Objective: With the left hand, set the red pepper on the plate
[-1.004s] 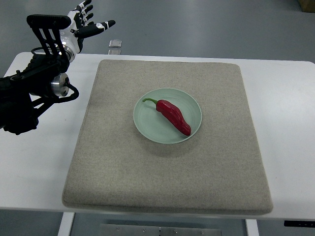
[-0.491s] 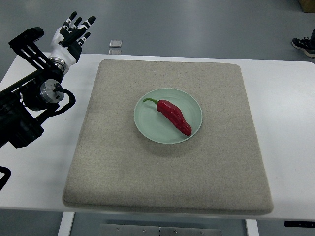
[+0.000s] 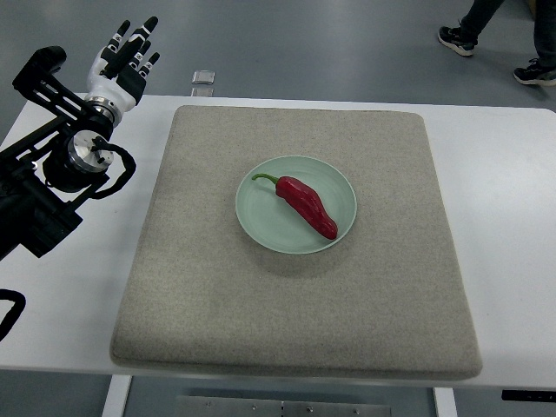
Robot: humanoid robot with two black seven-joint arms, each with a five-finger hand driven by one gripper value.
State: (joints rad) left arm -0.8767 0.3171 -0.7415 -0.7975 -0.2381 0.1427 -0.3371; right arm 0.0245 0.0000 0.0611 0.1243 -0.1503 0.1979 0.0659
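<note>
Item 1: red pepper [image 3: 306,205]. Lies diagonally inside the plate [image 3: 261,226], green stem toward the upper left, tip toward the lower right rim; nothing touches it. Judged already placed, so the task looks complete.

Item 2: left robot hand [image 3: 122,61]. Raised at the far left corner of the bench [image 3: 508,217], well apart from the plate, fingers [image 3: 139,39] extended and loosely spread, holding nothing. Judged parked clear of the work so the pepper stays undisturbed. Right robot hand not visible.

Item 3: surface. Plate sits near the centre of a beige felt mat [image 3: 295,321], which covers most of the white bench. The mat likely cushions and steadies the dish.

Item 4: room. Grey floor beyond the bench; a small clear object [image 3: 202,77] near the far edge; a person's shoes [image 3: 491,48] at upper right.
</note>
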